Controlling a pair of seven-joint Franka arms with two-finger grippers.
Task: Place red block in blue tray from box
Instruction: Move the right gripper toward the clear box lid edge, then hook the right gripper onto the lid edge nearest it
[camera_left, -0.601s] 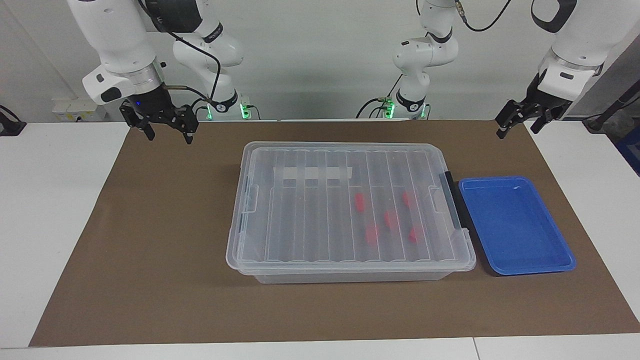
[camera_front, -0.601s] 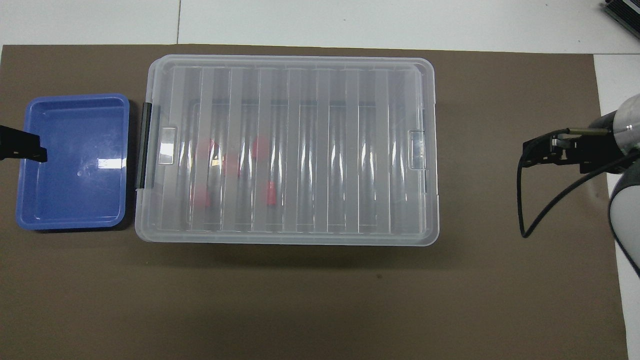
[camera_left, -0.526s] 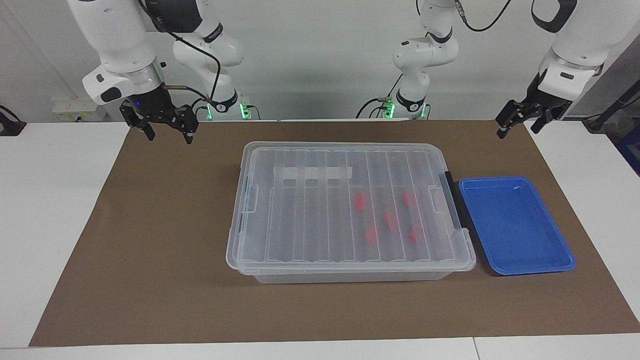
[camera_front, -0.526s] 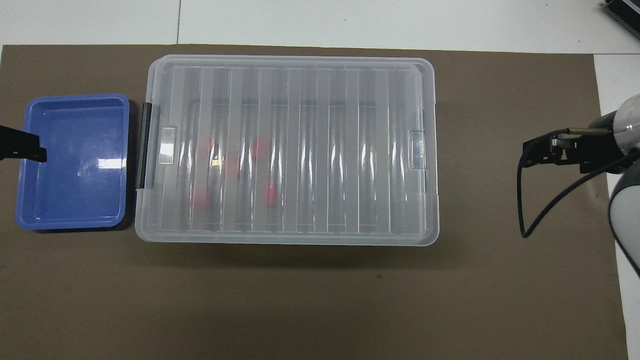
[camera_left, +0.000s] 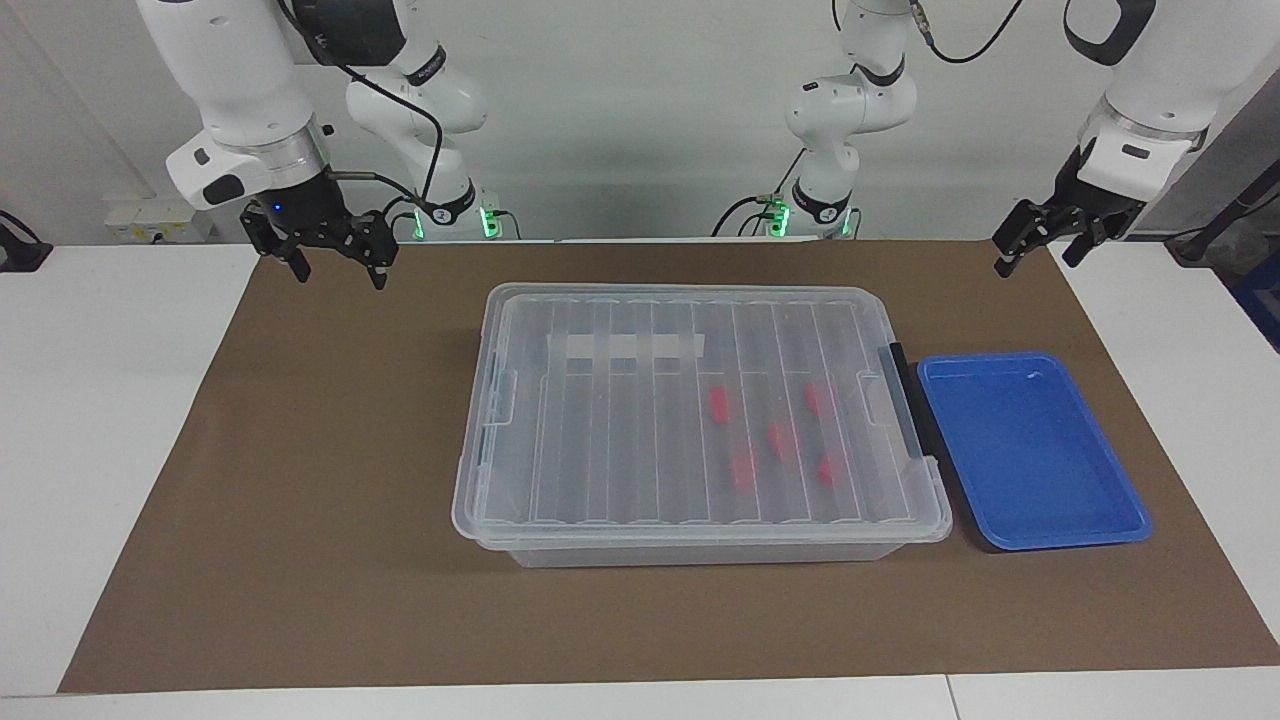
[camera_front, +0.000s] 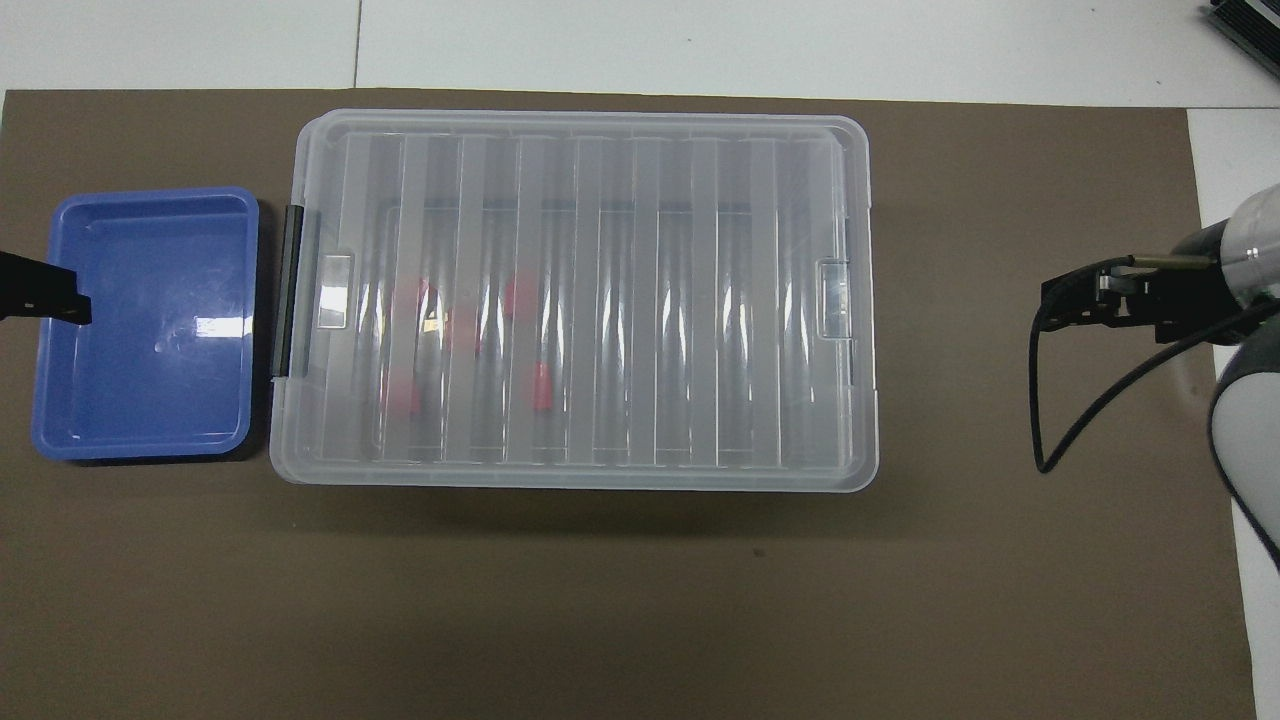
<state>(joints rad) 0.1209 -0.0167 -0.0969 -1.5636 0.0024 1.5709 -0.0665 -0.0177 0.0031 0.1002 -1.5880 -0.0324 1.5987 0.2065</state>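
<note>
Lid (camera_left: 690, 400) is the whole story right now — the box (camera_left: 700, 548) sits closed in the middle of the brown mat (camera_left: 330, 560), and the red blocks (camera_left: 782, 438) are all under the ribbed clear lid, bunched toward the left arm's end, where the black clip handle (camera_left: 905, 400) is. The blue tray (camera_left: 1030, 450) sits just beside that clip end, with nothing in it.

Both arms are up high and nowhere near anything. We've got the right gripper (camera_left: 335, 262) with its jaws spread over the mat near its edge at the right arm's end, and the left gripper (camera_left: 1035, 250) also spread, over the mat edge close to the tray. Neither holds anything.

So we reckon the step in hand is getting that lid off or open before any block can be picked. What we'd do: work the clip first, since it likely locks the lid. Lift the lid straight and slow — a light box may come up with it, so maybe steady it with the other arm. Then park the lid away from the tray.
</note>
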